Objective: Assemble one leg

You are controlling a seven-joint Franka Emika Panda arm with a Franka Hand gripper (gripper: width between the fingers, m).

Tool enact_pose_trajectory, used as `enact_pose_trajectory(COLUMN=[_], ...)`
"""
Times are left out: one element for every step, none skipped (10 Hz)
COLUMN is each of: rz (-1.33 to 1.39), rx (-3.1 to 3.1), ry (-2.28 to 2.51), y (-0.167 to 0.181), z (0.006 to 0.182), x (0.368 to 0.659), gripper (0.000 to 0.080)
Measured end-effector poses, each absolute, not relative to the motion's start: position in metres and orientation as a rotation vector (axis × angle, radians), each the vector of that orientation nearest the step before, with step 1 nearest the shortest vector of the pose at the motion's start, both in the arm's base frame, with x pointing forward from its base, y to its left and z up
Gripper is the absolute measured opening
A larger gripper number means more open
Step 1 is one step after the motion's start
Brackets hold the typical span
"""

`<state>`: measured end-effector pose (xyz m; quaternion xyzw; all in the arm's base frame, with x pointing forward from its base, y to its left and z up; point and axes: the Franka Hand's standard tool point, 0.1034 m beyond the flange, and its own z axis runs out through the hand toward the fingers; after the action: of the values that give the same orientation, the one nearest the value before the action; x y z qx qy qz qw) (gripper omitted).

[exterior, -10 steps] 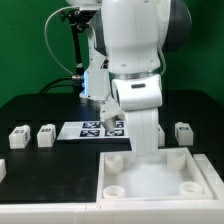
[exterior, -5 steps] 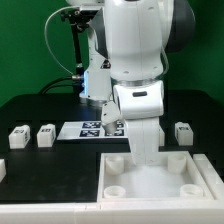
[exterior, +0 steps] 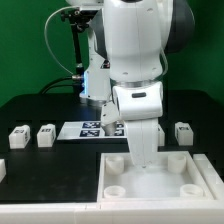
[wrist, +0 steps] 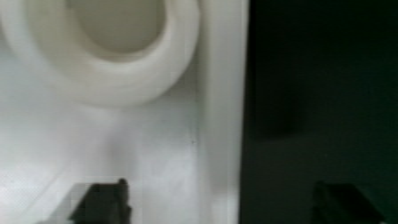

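Note:
The large white tray (exterior: 205, 168) lies at the front of the table, with round sockets in its corners. My arm reaches down over the tray's far edge, and its body hides the fingers in the exterior view. In the wrist view my gripper (wrist: 222, 205) is open and empty. One fingertip (wrist: 102, 200) is over the tray floor and the other is over the black table, so the jaws straddle the tray's rim (wrist: 222, 100) beside a round socket (wrist: 116, 40). Four small white legs with marker tags stand on the table, two at the exterior view's left (exterior: 17, 137) (exterior: 46, 135) and two at its right (exterior: 182, 131).
The marker board (exterior: 92, 128) lies flat behind the tray, partly hidden by my arm. Another small white block (exterior: 2, 170) shows at the exterior view's left edge. A black stand with cables rises at the back.
My arm's wrist has shifted slightly toward the exterior view's right and straightened over the tray's far edge. The legs and tray have not moved.

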<state>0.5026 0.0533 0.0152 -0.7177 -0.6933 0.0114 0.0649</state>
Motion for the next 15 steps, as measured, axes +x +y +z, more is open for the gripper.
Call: enact_pose_trajectory(rz=[0.035, 0.035, 0.035, 0.035, 0.035, 0.036, 0.035, 0.034, 0.043, 0.035, 0.026, 0.034, 0.032, 0.022, 0.004], rx=[-2.166, -2.167, -2.167, -2.168, -2.168, -2.168, -2.171, -2.244, -2.391, -2.422, -2.465, -2.615, -2.720, -2.819, -2.869], ry=[-2.092, -2.091, -2.091, -2.090, -2.090, -2.090, -2.087, -2.024, -1.873, -1.850, -1.800, -1.573, -1.396, -1.200, -1.061], y=[0.053, 0.053, 0.053, 0.052, 0.052, 0.052, 0.052, 0.054, 0.063, 0.076, 0.088, 0.100, 0.118, 0.137, 0.144], z=[0.015, 0.015, 0.015, 0.015, 0.015, 0.015, 0.015, 0.023, 0.038, 0.046, 0.047, 0.050, 0.055, 0.061, 0.062], x=[0.503, 0.503, 0.503, 0.502, 0.502, 0.502, 0.503, 0.501, 0.490, 0.479, 0.472, 0.469, 0.467, 0.469, 0.470], gripper=[0.0619, 0.0619, 0.0643, 0.0648, 0.0648, 0.0649, 0.0649, 0.0649, 0.0649, 0.0649, 0.0649, 0.0649, 0.0649, 0.0649, 0.0649])
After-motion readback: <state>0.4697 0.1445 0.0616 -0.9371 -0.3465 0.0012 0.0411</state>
